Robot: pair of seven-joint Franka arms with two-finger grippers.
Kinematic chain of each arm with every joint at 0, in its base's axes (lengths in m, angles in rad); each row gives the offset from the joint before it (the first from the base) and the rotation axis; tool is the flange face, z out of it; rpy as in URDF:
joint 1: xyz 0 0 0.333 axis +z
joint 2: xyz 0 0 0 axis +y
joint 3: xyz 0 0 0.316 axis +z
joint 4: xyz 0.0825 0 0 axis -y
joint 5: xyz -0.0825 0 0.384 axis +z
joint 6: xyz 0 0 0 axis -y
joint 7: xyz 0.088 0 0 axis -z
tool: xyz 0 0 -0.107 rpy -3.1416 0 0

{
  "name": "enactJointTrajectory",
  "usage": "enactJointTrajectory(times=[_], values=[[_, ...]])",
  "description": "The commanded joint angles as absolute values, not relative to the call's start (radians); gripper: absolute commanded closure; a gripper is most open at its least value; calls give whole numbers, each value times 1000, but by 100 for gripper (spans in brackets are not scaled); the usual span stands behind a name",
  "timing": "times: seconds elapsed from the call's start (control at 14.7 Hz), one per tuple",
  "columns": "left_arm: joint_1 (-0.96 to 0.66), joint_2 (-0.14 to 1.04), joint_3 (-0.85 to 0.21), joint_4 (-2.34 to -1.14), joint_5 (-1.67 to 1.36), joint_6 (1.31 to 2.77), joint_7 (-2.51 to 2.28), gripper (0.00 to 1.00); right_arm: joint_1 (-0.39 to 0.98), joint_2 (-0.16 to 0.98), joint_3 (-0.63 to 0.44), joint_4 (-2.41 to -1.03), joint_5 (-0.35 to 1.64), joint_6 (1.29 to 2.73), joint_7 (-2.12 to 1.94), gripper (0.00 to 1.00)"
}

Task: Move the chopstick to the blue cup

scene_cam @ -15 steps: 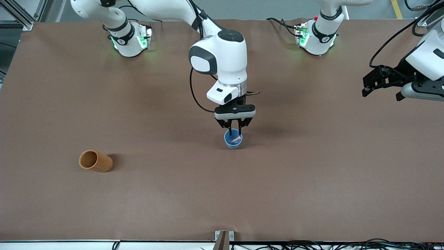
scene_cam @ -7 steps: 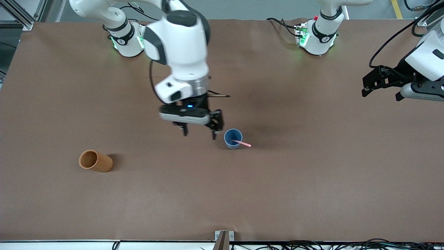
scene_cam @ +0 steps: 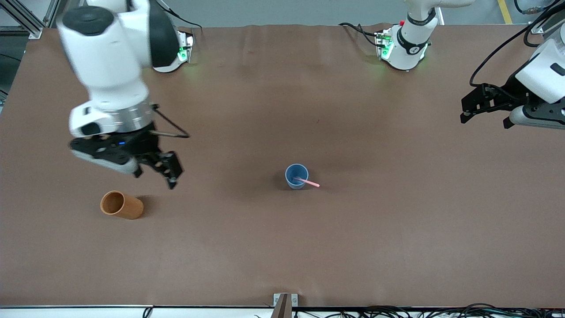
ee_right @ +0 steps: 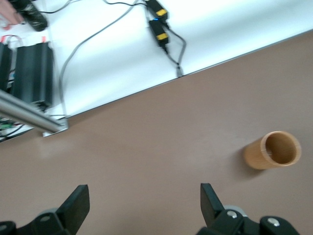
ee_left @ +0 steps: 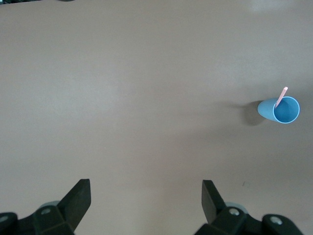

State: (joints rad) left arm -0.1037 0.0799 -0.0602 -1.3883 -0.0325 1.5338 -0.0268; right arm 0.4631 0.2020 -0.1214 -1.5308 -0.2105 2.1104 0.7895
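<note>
The blue cup [scene_cam: 296, 176] stands near the middle of the table, and the left wrist view shows it too [ee_left: 279, 109]. The pink chopstick [scene_cam: 310, 182] rests inside it, its upper end leaning out over the rim toward the left arm's end [ee_left: 281, 96]. My right gripper [scene_cam: 154, 179] hangs open and empty over bare table close to the orange-brown cup, well away from the blue cup [ee_right: 145, 192]. Open and empty as well, my left gripper [scene_cam: 484, 121] waits above the left arm's end of the table [ee_left: 145, 188].
An orange-brown cup [scene_cam: 121, 204] sits toward the right arm's end, nearer the front camera than the right gripper [ee_right: 273, 150]. A small metal bracket [scene_cam: 284, 302] and cables line the table's front edge. Brown cloth [scene_cam: 397, 229] covers the table.
My right gripper opened over the blue cup, left the chopstick in it, and swung away toward the right arm's end. The chopstick now leans on the rim. The left arm stayed still.
</note>
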Motion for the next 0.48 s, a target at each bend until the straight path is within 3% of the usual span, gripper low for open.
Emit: enactJointTrajectory(times=[0.0, 0.41], values=[[-104, 58, -55, -1404, -46, 1528, -28, 0, 370, 103, -101, -1662, -147, 2125, 688, 0], [-103, 58, -55, -1404, -45, 1528, -75, 0, 189, -17, -106, -1848, -135, 2088, 453, 0]])
